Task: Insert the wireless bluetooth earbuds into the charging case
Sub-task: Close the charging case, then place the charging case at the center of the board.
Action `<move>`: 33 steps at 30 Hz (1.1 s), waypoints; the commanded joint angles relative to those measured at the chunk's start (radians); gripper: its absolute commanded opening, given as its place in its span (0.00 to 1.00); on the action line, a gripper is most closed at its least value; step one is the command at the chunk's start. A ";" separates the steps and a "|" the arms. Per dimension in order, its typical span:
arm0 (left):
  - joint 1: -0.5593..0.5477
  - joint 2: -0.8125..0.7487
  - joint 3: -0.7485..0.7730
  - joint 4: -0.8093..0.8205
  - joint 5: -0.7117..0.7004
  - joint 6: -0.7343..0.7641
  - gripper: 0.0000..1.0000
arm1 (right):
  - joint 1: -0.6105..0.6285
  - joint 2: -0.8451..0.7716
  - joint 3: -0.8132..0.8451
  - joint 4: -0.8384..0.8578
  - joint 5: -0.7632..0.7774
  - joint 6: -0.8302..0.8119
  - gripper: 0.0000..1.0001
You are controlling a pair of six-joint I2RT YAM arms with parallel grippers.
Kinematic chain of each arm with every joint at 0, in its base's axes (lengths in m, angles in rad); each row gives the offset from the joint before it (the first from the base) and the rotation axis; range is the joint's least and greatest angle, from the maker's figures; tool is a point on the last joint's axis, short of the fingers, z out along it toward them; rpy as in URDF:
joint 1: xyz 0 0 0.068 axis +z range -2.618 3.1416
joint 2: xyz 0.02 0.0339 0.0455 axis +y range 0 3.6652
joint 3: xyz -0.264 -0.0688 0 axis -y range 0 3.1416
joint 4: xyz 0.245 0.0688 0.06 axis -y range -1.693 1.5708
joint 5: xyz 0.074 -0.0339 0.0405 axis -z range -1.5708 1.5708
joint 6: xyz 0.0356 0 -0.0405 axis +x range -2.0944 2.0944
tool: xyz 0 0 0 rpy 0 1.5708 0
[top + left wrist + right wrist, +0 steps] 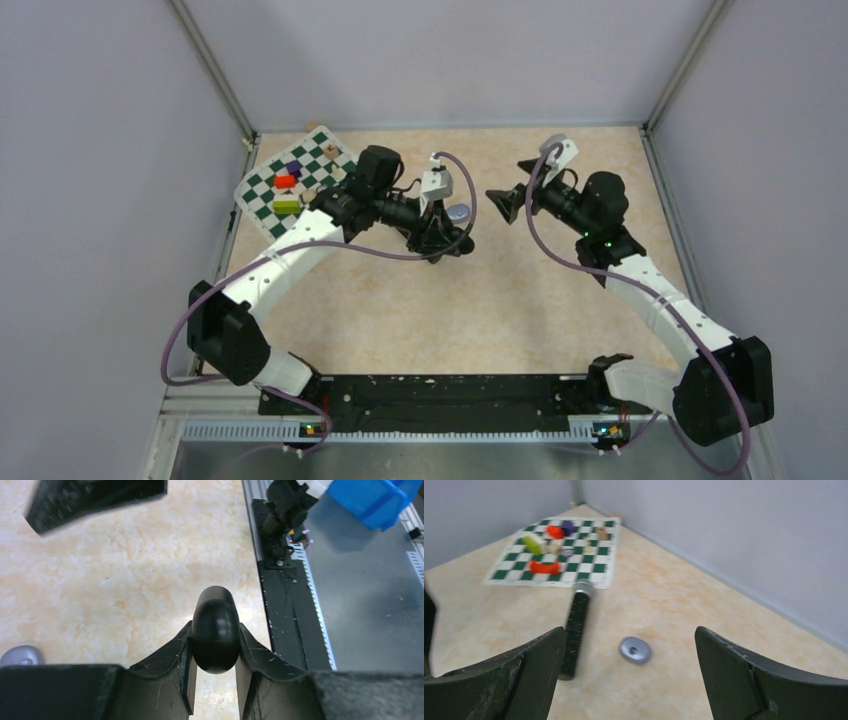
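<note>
We see left claw (216, 647) clamped on black oval case (215, 615) above counter (125, 580); right claw (629, 635) gaping wide, empty, facing grey oval case (635, 650).

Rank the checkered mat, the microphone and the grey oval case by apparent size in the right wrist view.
1. checkered mat, largest, though farthest from the camera
2. microphone
3. grey oval case, clearly smallest
</note>
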 commanded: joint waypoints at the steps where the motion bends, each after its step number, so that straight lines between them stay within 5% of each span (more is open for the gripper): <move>1: -0.023 0.066 0.027 0.132 -0.151 -0.107 0.00 | -0.074 -0.041 0.044 -0.046 0.367 0.033 0.99; 12: -0.041 0.360 0.271 0.087 -0.381 -0.145 0.00 | -0.134 -0.065 0.057 -0.028 0.828 0.149 0.99; 25: -0.103 0.893 0.819 0.043 -0.430 -0.520 0.00 | -0.152 -0.020 0.074 -0.020 0.924 0.126 0.99; 33: -0.102 1.018 0.926 0.061 -0.503 -0.674 0.00 | -0.151 -0.004 0.080 -0.033 0.902 0.132 0.99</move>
